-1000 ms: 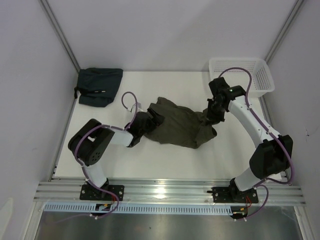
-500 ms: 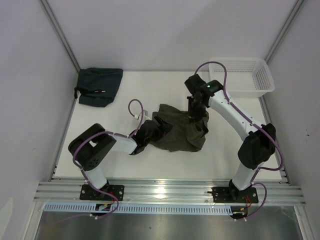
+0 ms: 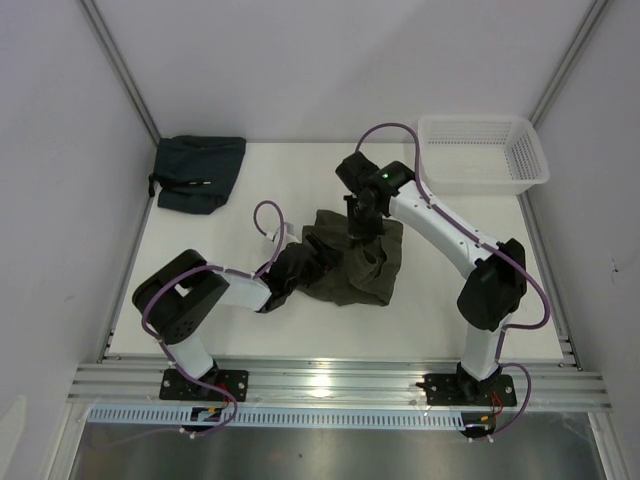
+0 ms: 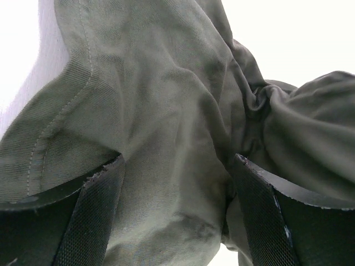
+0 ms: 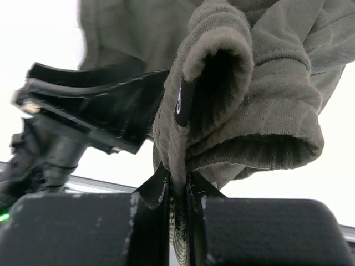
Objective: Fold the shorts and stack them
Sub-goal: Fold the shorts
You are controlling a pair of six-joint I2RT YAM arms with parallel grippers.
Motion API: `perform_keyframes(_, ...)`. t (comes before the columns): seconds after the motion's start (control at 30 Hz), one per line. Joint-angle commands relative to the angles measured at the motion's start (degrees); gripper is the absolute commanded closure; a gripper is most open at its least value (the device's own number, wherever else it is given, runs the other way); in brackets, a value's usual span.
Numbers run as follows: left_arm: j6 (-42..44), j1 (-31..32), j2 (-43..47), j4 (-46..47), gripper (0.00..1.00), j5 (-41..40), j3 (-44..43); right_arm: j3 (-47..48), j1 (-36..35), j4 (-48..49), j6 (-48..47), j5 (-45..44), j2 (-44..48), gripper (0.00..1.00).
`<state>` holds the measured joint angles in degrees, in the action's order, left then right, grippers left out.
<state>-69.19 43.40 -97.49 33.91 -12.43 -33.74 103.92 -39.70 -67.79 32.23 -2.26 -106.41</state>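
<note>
Top view: your olive-green soft cloth shorts (image 3: 362,270) lie bunched in a rumpled heap at the middle of the white desk (image 3: 300,325); the cloth is creased and partly doubled over itself, not flat.

Left tool (image 3: 312,257): low at the left edge of the heap, reaching in from the near left; in your left wrist view its two black pads (image 4: 94,219) stand wide apart, with olive cloth lying across the gap between them; the cloth touches the inner face of the pads but is not pinched.

Right tool (image 3: 364,236): over the far middle of the heap, pointing down into it, with the arm stretched in from the near right; in your right wrist view its fingers (image 5: 158,191) are nearly together, clamped on a thin fold of the shorts; just beyond the grip a rolled leg hem bulges out in a thick loop, open at its end.

Elsewhere on the desk: a dark teal folded cloth garment (image 3: 198,172) at the far left corner, well apart from the shorts; a white plastic mesh basket (image 3: 482,152) at the far right corner, well apart from both tools.
</note>
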Motion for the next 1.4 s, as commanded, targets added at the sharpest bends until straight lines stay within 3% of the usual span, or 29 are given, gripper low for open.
perform_keyframes(0.0,0.28,0.46,-0.77,-3.59,0.18,-0.58,1.83,4.36,-0.99,1.35,1.61,0.68,-0.2,1.0)
perform_keyframes(0.27,2.03,0.11,3.79,-4.81,0.17,1.61,1.58,3.4,-0.82,2.58,2.14,-0.37,-1.08,1.0)
perform_keyframes(0.47,4.33,-1.29,14.51,-16.77,0.15,1.6,-2.22,3.04,-0.2,2.93,2.14,-0.9,0.06,1.0)
perform_keyframes(0.77,9.24,-9.98,24.45,-23.79,0.15,6.27,1.39,3.04,-0.55,2.93,1.26,-0.2,-0.99,1.0)
perform_keyframes(0.97,15.04,-16.4,21.12,-26.01,0.16,11.19,4.29,3.13,-0.99,3.89,1.17,0.24,-1.69,1.0)
perform_keyframes(1.37,15.75,-16.68,11.01,-17.3,0.19,13.83,7.1,3.57,-2.49,5.73,1.26,-0.11,-3.36,1.0)
